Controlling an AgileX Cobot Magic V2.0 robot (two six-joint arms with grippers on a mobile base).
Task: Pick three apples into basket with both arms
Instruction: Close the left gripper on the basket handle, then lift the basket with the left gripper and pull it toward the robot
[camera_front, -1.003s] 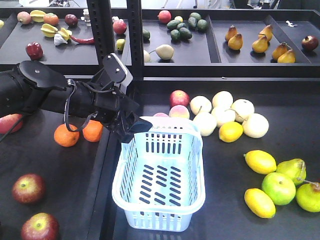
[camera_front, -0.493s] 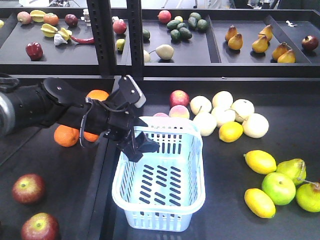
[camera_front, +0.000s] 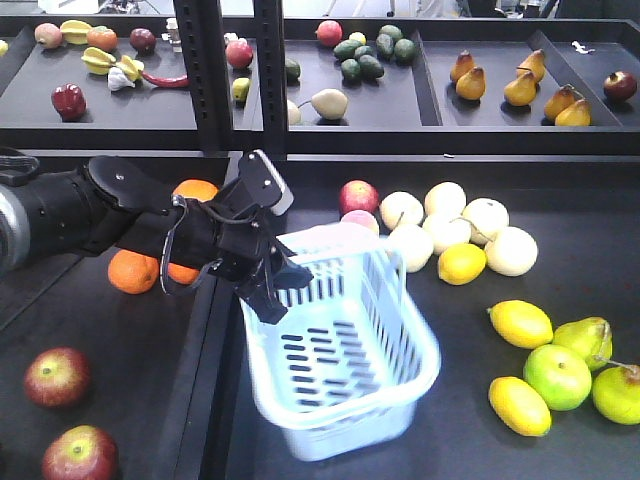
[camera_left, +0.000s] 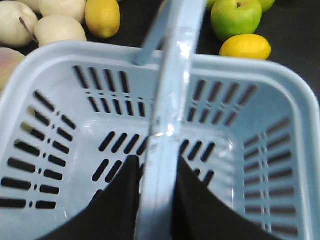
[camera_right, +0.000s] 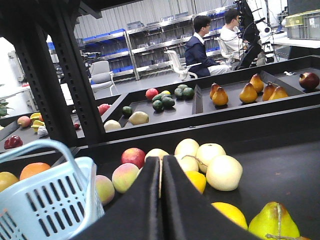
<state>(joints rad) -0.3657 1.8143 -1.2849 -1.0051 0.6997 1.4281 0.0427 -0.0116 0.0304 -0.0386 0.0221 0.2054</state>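
Note:
The pale blue basket (camera_front: 418, 352) sits tilted in the middle, its far end raised. My left gripper (camera_front: 283, 281) is shut on its loop handle (camera_left: 172, 75); in the left wrist view the black fingers (camera_left: 125, 190) of this gripper (camera_left: 156, 162) clamp the handle from both sides above the empty slotted bottom (camera_left: 75, 125). Two dark red apples (camera_front: 57, 376) (camera_front: 80, 455) lie at the lower left, apart from the arm. My right gripper (camera_right: 161, 160) is shut with nothing in it, low over the table to the right of the basket (camera_right: 45, 200).
Oranges (camera_front: 133, 271) lie under the left arm. A pink-red apple (camera_front: 358, 195), pale round fruits (camera_front: 445, 200), lemons (camera_front: 520, 323) and green fruit (camera_front: 558, 376) lie right of the basket. A black shelf post (camera_front: 205, 70) rises behind the arm, with fruit trays (camera_front: 400, 105) beyond.
My left arm swung right over the basket and shut on its handle. The basket has since tipped up and its near end has swung right.

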